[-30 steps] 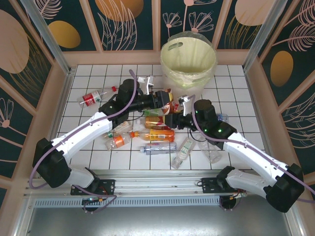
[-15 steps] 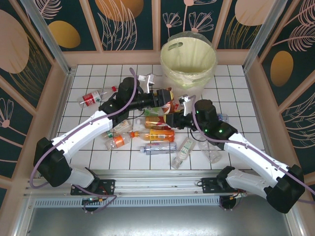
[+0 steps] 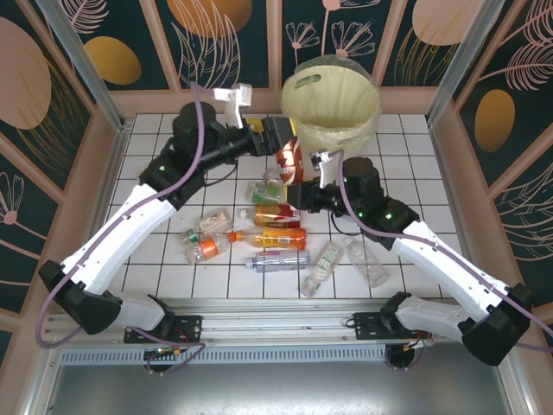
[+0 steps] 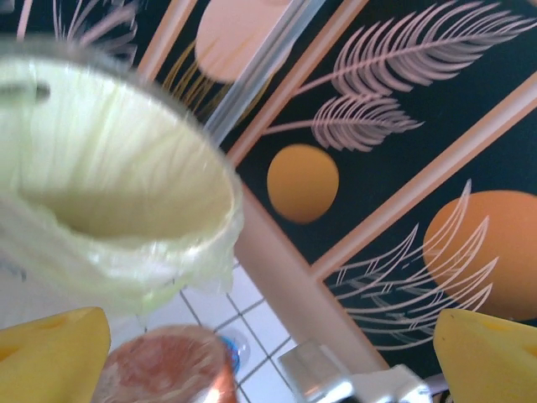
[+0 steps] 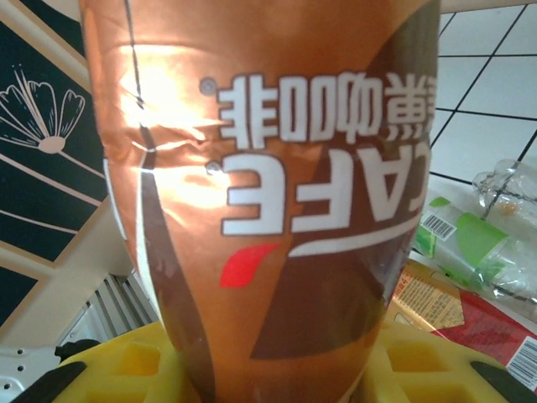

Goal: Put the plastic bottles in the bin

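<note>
Brown and orange in its label, the plastic coffee bottle (image 3: 288, 160) hangs roughly upright in the air in the overhead view, just short of the large round white bin (image 3: 346, 99) with its pale yellow-green bag. The right pincer (image 3: 298, 194) grips it from below, while the left pincer (image 3: 279, 138) sits right at its top end, near the bin's wall. Other plastic bottles (image 3: 276, 238) lie in a loose heap on the white-tiled tabletop (image 3: 138, 199) under both arms. From the left wrist, the yellow pads (image 4: 50, 357) stand wide apart, open, with a blurred reddish round bottle end (image 4: 164, 369) just beside the left one and the bin's mouth up above. From the right wrist, the coffee bottle, its lettering upside down, is clamped between two yellow pads (image 5: 117, 365), and a clear green-labelled bottle (image 5: 470, 235) lies on the tiles beyond.
</note>
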Robot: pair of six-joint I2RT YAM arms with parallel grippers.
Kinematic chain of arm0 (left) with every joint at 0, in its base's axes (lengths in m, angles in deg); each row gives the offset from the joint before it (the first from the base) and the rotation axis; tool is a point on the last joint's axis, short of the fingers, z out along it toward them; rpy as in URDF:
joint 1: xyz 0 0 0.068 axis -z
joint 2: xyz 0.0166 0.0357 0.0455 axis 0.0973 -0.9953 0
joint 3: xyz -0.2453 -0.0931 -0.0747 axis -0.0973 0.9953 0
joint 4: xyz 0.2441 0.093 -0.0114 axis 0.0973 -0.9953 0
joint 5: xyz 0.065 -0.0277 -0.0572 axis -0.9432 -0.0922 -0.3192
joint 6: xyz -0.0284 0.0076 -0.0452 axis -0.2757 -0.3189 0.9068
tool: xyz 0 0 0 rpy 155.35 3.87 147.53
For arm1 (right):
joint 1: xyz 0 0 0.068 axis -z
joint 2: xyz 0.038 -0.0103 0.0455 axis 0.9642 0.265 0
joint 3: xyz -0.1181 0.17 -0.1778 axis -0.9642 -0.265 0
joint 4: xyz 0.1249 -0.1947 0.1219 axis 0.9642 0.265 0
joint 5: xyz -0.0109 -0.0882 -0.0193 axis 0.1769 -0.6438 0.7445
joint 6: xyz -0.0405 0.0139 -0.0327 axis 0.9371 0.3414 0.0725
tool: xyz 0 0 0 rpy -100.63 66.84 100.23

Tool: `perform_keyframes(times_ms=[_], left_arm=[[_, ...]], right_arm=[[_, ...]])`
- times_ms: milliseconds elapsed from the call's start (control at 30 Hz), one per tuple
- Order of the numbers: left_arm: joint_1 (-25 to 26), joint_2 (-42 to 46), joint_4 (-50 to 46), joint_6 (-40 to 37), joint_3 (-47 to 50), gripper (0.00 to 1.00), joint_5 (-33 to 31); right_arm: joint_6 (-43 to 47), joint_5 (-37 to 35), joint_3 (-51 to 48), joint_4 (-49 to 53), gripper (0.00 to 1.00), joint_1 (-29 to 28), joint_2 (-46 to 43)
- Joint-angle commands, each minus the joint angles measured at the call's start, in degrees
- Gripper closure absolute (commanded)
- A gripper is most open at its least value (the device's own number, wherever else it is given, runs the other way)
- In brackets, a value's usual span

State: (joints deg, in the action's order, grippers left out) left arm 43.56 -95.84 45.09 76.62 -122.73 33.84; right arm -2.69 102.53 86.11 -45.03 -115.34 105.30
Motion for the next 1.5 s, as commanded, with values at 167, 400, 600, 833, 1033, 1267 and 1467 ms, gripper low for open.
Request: perform_keyframes(times_ms=[167,400,600,833,1033,1267,1467], left_arm=[[-0.25,11.57,0.66,-8.62,11.80,0.01,2.14],[-0.25,27.06,6.58,-18.52,29.34,0.02,7.31],[-0.20,32.61,5.08,-22.87,33.51,0.01,6.72],[-0.20,34.19,11.70,-23.10,40.43,0.02,5.32],[-0.27,35.29,12.74,-23.05,41.97,0.01,3.62],[-0.19,34.15,13.19,-24.41,43.44,0.01,4.87],[-0.21,34.48,11.77,-24.67,43.42,0.02,4.31]], right_arm=[[2.74,-8.21,3.53,5.01,0.63,-0.38,-1.16],[5.59,-9.02,9.25,5.84,0.63,3.44,2.74],[8.43,-8.27,14.94,6.35,0.63,8.54,6.12],[12.94,-12.54,24.65,10.14,0.63,13.61,12.64],[16.61,-16.08,33.91,12.11,0.62,16.18,21.28],[20.24,-22.32,44.74,17.80,0.62,16.77,31.96],[20.67,-24.37,51.18,22.77,0.61,17.59,38.21]])
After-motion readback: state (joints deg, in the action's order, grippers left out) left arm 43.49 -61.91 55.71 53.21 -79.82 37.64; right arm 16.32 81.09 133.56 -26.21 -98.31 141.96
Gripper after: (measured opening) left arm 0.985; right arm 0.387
